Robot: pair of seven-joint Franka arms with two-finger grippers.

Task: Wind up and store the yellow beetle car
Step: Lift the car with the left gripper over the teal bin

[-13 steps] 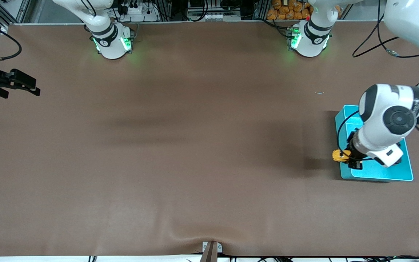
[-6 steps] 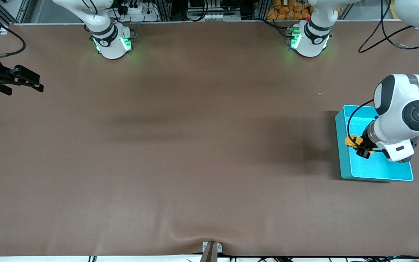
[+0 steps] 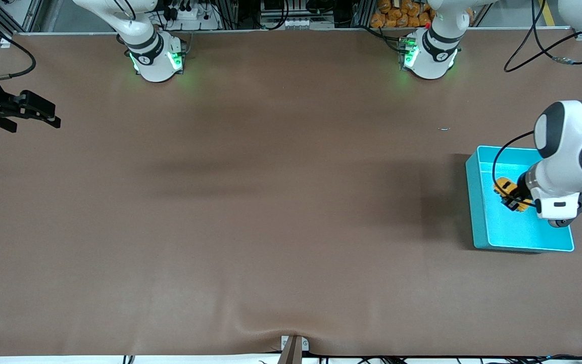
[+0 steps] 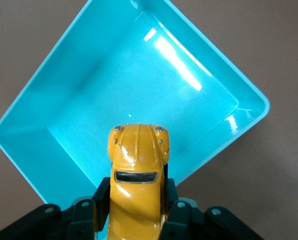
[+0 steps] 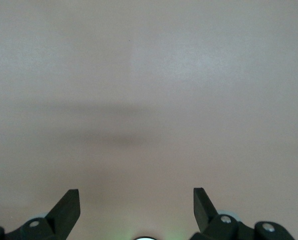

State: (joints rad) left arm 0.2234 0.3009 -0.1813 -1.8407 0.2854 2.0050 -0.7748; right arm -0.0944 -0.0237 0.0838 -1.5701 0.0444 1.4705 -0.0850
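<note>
My left gripper [image 3: 512, 198] hangs over the inside of the turquoise bin [image 3: 478, 212] at the left arm's end of the table. It is shut on the yellow beetle car [image 3: 506, 188], which it holds by the flanks. In the left wrist view the car [image 4: 137, 165] sticks out from between the black fingers [image 4: 102, 200], with the bin's empty floor [image 4: 113, 100] below it. My right gripper [image 3: 43, 117] waits at the right arm's end of the table, open, with only bare tabletop between its fingertips [image 5: 68, 205].
A brown mat [image 3: 271, 202] covers the table. A small pale scrap [image 3: 443, 129] lies on it, farther from the front camera than the bin. Black cables [image 3: 538, 55] trail over the table corner near the left arm's base.
My left gripper has carried the car from over the bin's wall on the side toward the right arm to over the bin's inside. The right arm has barely moved.
</note>
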